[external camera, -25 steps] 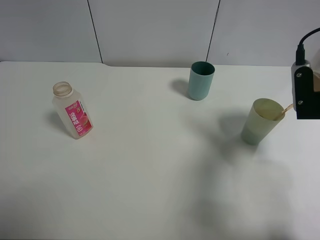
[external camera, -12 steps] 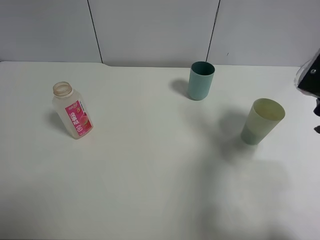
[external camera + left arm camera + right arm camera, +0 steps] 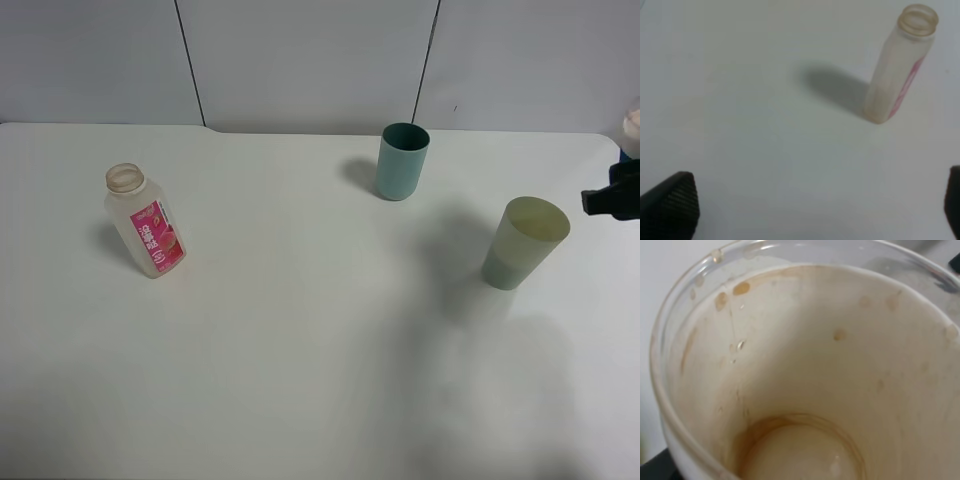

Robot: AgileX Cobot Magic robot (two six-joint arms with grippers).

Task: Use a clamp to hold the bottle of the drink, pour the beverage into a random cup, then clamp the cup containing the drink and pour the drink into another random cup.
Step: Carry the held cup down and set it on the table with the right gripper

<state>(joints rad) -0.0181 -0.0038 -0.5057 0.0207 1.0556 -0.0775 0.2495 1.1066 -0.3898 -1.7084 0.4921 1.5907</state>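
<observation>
The bottle [image 3: 145, 225] stands uncapped on the left of the table, its pink-red label facing front; it looks empty. In the left wrist view the bottle [image 3: 900, 65] is some way ahead of my left gripper [image 3: 810, 210], which is open and holds nothing. My right gripper [image 3: 627, 160] sits at the far right edge, shut on the clear cup [image 3: 632, 125]. That cup [image 3: 800, 375] fills the right wrist view, with only a brown film of the beverage [image 3: 790, 440] left inside. The pale green cup [image 3: 524, 243] stands upright just left of the right arm.
A teal cup [image 3: 402, 160] stands upright at the back middle, apart from the pale green one. The white table [image 3: 300, 350] runs to a grey panelled wall behind. The right arm's shadow falls around the pale green cup.
A second ago a brown stream ran from the right gripper's cup into the pale green cup. The stream has stopped and the right arm has turned and drawn back toward the right edge.
</observation>
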